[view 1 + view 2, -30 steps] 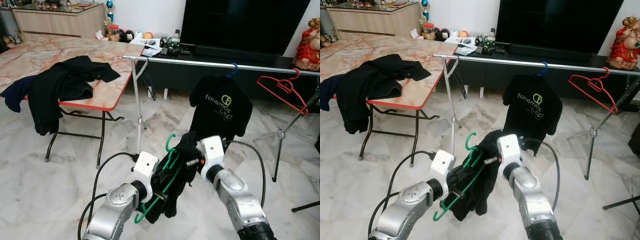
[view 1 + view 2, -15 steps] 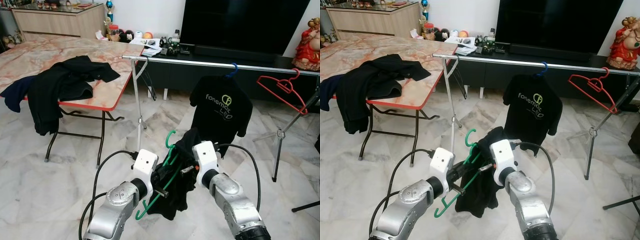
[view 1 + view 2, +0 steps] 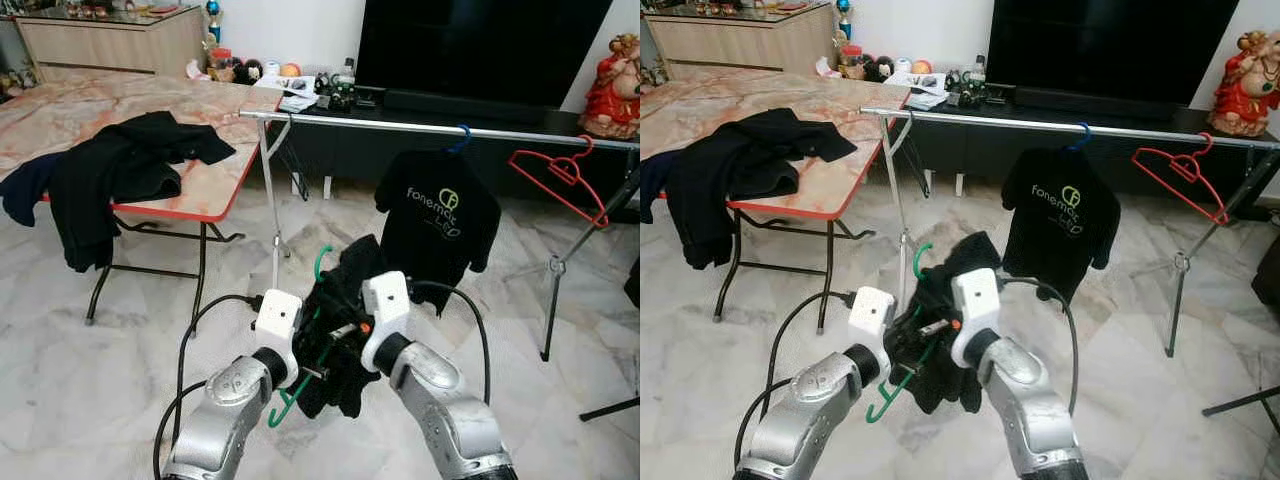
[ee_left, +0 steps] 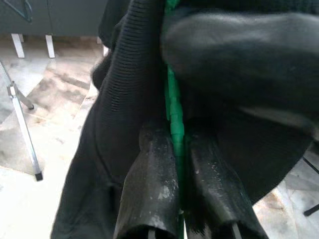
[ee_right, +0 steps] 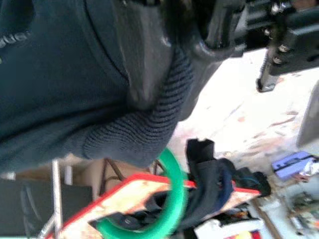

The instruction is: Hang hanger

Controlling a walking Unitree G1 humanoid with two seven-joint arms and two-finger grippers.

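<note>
Seemingly still working garment onto hanger: left gripper (image 4: pixel 177 149) jaws clamped on green hanger (image 3: pixel 322 262) bearing a dark garment (image 3: pixel 345 290) low before the robot, right gripper (image 3: pixel 345 330) on the cloth, jaws' state unclear; then needs lifting hook onto clothes rail (image 3: pixel 400 126).

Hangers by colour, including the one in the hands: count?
Green plastic hanger, carrying a black garment, held in the left hand: 1
Blue hanger hook on the metal rail, under a black printed T-shirt: 1
Red bare hanger on the rail: 1
Dark hanger at the rail's left end: 1
Total: 4
</note>
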